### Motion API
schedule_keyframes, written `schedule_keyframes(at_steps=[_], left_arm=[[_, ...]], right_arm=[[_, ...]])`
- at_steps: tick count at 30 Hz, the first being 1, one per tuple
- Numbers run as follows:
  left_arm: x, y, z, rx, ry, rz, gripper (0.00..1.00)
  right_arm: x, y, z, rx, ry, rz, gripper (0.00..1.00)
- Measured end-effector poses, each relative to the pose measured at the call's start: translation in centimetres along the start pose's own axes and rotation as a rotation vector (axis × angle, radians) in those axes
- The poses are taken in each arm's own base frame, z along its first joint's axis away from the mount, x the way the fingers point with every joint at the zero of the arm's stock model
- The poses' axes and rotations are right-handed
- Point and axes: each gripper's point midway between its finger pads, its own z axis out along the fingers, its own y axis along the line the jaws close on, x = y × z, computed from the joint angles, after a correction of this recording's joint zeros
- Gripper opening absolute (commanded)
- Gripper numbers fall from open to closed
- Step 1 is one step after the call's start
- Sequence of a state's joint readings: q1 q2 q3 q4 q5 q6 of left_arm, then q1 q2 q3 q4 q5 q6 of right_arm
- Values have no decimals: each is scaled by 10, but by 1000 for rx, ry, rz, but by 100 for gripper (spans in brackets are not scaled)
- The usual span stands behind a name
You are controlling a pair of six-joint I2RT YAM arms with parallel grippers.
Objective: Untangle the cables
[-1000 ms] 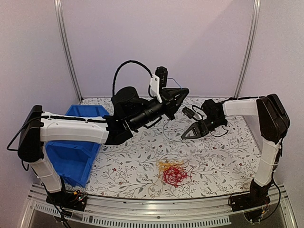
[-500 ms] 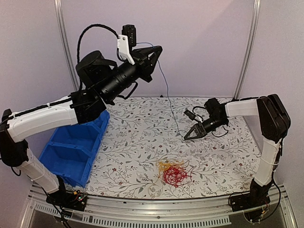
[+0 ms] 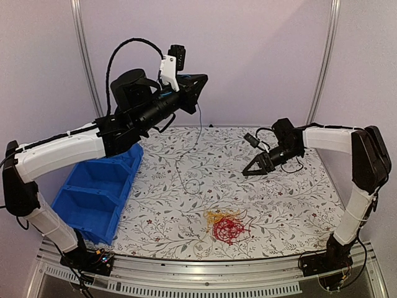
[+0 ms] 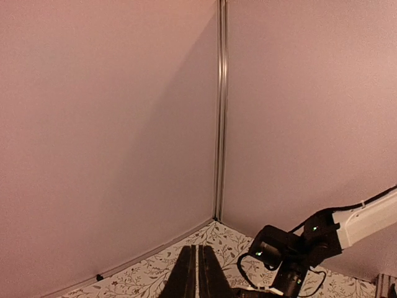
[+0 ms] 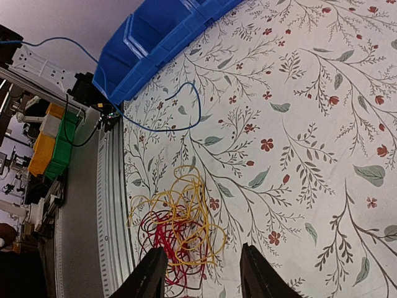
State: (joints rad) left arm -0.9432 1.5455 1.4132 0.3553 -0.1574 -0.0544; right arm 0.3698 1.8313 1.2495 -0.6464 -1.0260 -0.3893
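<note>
Blue cable hangs free of the knot; red/yellow clump sits at the table's near edge.

Left hand (image 3: 200, 84) is high over the far left, fingers pressed together, apparently pinching the blue cable (image 5: 199, 105). The wire drops near-vertical and its tail loops slack above the table (image 3: 298, 205), apart from the clump (image 3: 227, 228). Right hand (image 3: 254, 167) is open and empty, low at the right. The clump lies nearward and slightly left of it, so right is much the nearer hand. Strands are thin and limp: red wound tight, yellow looser at the far-left side, no clear long axis.
</note>
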Motion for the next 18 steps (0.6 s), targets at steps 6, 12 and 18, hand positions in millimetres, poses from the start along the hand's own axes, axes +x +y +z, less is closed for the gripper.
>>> schedule_keyframes(at_steps=[6,12,18], left_arm=[[11,58,3,-104,72,31,0],[-25,118,-1,-227,67,76,0],[-73,175,-22,-352,24,148,0]], right_arm=[[-25,28,-27,74,-45,-168,55],[-9,22,-39,147,-37,-196,56],[38,9,-42,242,6,-164,56]])
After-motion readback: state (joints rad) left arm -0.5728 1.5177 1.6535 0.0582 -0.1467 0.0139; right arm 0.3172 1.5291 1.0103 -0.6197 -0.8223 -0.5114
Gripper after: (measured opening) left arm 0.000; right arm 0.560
